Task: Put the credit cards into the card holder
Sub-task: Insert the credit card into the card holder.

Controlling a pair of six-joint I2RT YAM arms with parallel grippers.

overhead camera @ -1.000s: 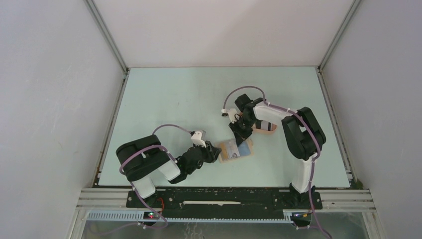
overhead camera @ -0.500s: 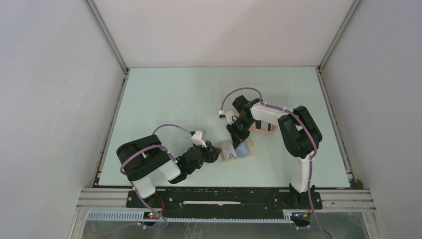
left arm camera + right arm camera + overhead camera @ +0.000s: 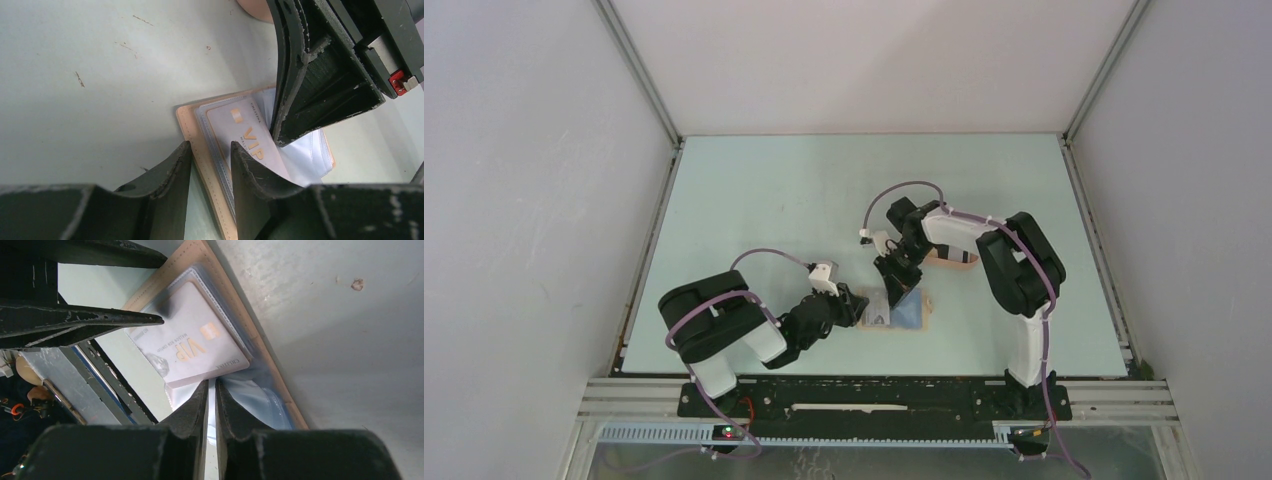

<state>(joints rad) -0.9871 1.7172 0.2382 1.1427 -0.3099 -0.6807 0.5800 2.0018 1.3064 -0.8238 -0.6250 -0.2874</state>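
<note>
The white card (image 3: 192,347) seems to be going into the card holder (image 3: 186,122) just ahead of the almost-closed right jaws. The left jaws, part open, are straddling its edge. Neither grip is clear. Next: pushing it home.

Right claw (image 3: 893,291) overhangs the card holder (image 3: 915,316); left claw (image 3: 856,308) blocks its left edge.

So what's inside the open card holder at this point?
Inside the card holder, a pale VIP-printed card sits in the clear sleeves. Something bluish shows through the sleeves beside it, but the right gripper covers that part, so what it is cannot be told.
</note>
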